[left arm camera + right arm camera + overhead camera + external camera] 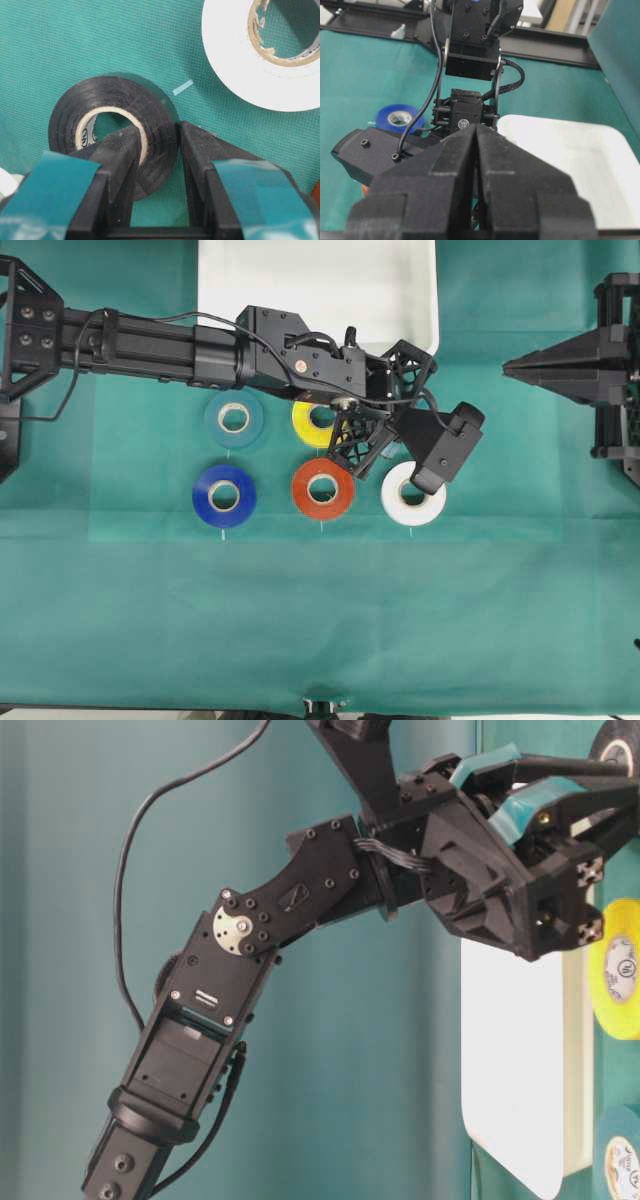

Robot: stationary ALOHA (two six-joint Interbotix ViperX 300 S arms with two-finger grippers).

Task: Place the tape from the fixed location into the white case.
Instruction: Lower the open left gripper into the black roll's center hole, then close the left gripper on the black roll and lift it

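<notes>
The left tool (157,150) was clamped on the black tape (112,132): in the left wrist view one finger (120,160) sat inside the roll's pale cardboard core and the other finger (200,160) pressed against its outer wall, pinching the near side of the ring between them. The tape lay flat on the green table (75,45), with a white roll (240,65) nearby on the cloth, apart from it.

From overhead, the left arm reached across from the left, and its tool (372,435) sat just below the near right corner of the white case (300,285), hiding the black tape. Around it lay a yellow roll (305,425), a teal roll (234,418), a dark blue roll (224,496), an orange-red roll (322,489) and the white roll (413,493), partly covered by the wrist camera. The case stood at the far edge of the table.

The right tool (476,150) hung at the right side, well apart from the rolls, its fingers pressed together on nothing.
</notes>
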